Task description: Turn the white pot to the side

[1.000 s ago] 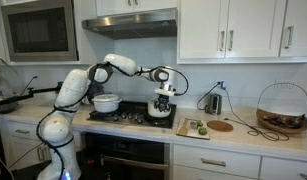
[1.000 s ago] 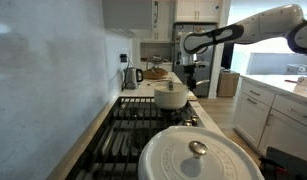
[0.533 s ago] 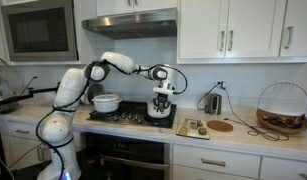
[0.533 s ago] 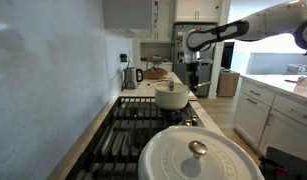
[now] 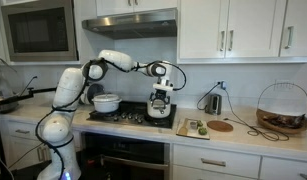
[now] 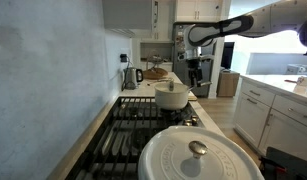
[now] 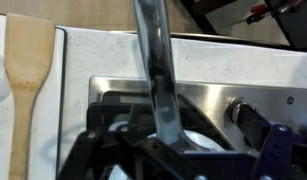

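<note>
The white pot (image 5: 161, 113) sits on the stove's right side, directly under my gripper (image 5: 162, 99). In an exterior view it is the squat pot (image 6: 171, 97) at the stove's far end, and the gripper (image 6: 196, 76) hangs above and slightly to its right. The wrist view shows a long steel handle (image 7: 156, 70) running down to the pot's white body (image 7: 198, 142). My gripper (image 7: 183, 156) is open, with its dark jaws standing wide on either side of the handle and not touching it.
A wider white bowl-shaped pot (image 5: 106, 102) stands on the stove's left burner. A large lidded white pot (image 6: 198, 155) fills the foreground. A wooden spatula (image 7: 28, 70) lies on the counter beside the stove. A stove knob (image 7: 243, 115) is close to the jaws. A kettle (image 5: 213, 101) and a basket (image 5: 282, 108) stand on the counter.
The gripper has opened and let go of the handle. It has also lifted slightly above the pot, which has stayed in place.
</note>
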`<state>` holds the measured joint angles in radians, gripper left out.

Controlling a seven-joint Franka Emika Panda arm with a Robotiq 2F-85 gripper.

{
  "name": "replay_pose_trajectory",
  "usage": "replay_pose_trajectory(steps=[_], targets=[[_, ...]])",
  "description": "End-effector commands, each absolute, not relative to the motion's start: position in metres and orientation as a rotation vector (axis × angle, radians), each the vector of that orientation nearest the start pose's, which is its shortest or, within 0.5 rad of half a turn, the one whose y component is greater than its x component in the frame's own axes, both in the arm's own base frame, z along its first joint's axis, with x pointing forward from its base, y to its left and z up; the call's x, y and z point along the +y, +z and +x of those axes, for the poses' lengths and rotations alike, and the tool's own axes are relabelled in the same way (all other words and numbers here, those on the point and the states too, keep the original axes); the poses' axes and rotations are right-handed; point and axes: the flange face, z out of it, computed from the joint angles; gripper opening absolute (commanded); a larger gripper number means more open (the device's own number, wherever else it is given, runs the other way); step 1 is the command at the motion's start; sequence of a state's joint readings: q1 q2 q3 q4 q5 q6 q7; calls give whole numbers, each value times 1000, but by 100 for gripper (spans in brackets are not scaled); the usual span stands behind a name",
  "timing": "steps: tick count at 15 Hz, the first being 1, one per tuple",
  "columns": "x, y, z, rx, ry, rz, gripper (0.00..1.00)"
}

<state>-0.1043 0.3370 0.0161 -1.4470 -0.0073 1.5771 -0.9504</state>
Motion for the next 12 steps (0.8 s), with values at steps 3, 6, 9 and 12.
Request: replay_pose_trajectory(steps=[3,6,9,12], targets=[[-63,484,630,-1587,342,-2469,100],[-65,491,629,-1720,358,-2374,100],[-64,499,626,-1815,326,-2323,100],[-63,500,624,-1899,276,-2314,100]])
